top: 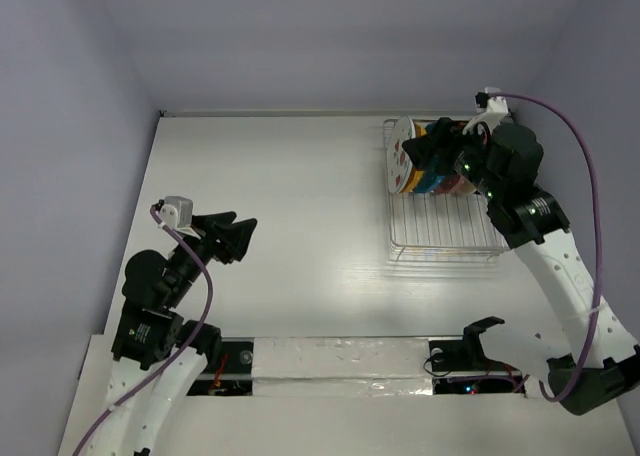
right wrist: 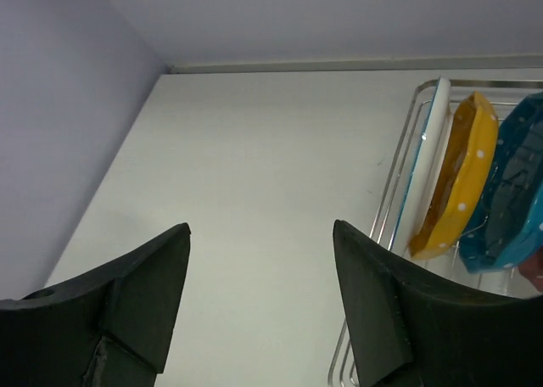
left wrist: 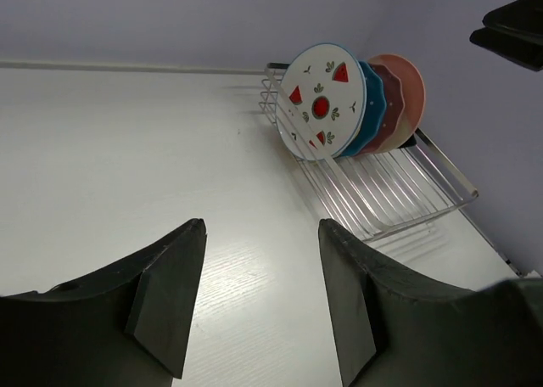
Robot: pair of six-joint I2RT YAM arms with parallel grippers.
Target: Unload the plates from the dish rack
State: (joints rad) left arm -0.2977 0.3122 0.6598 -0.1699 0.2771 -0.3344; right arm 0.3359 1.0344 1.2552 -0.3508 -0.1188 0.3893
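Top view: plates (top: 412, 166) stand on edge, bunched at the far end of the dish rack (top: 445, 234), far-right of the table (top: 280, 176). R gripper (top: 428, 144) hangs close by them, jaws wide, nothing held. L gripper (top: 243, 238) sits well apart at left, jaws partly open, empty.

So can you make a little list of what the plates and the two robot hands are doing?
plates: standing on edge, bunched at the far end of the dish rack
white plate: red marks, at the outer end of the row
yellow plate: next behind it, then the teal plate
left gripper: open, empty, above the table, away from the rack
right gripper: open, empty, close beside the plates
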